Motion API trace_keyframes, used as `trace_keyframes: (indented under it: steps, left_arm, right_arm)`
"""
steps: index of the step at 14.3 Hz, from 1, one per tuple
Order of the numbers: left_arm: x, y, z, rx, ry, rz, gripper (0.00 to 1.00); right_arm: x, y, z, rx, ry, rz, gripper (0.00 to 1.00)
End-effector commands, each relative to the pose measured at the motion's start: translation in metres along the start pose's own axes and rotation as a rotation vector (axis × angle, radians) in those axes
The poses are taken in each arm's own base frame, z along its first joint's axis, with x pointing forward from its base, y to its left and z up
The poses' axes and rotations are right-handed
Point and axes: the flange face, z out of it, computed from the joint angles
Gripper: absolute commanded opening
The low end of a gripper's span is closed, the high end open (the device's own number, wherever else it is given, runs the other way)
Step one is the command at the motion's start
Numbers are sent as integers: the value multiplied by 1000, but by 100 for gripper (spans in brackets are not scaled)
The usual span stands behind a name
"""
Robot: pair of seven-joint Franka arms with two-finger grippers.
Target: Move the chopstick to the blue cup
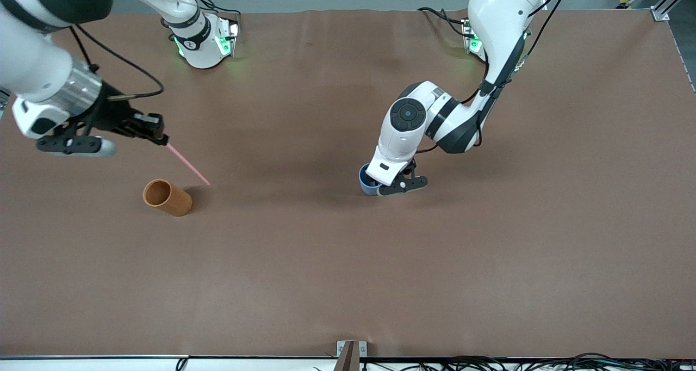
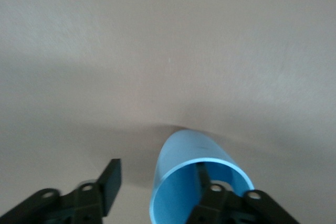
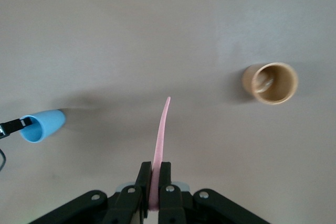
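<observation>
Blue cup (image 1: 367,185) mid-table; orange cup (image 1: 167,197) toward the right arm's end, chopstick (image 1: 188,165) above it

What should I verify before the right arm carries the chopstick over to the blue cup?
1. Right gripper shut on the chopstick: ok.
2. Chopstick clear of the orange cup: ok.
3. Blue cup upright, mouth up: cannot tell; it looks tilted.
4. Left gripper out of the cup: not ok, one finger is inside the rim, the other outside.
5. Left gripper gripping the cup wall: not ok, jaws stand apart.
6. Open table between chopstick and cup: ok.
</observation>
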Motion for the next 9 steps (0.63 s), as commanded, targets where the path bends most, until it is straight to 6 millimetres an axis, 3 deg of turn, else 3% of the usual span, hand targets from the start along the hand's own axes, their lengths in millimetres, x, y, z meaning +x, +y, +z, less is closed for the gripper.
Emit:
trace_keyframes:
  steps: [1,4,6,9]
  left_arm:
    - [33,-30,-85,11,61,-4,100]
    - [75,-94,-175,25,94,82,100]
    - [95,-134,-220,9,90,141,100]
    - [126,-186,-272,16,49,227,100]
  right_arm:
    - [-25,-60,-10,-9,32,38,4]
    - [-59,-128,-1,24,62,46,4]
    - [-84,-182,18,54,85,119,4]
    - [-110,-234,52,54,116,163,3]
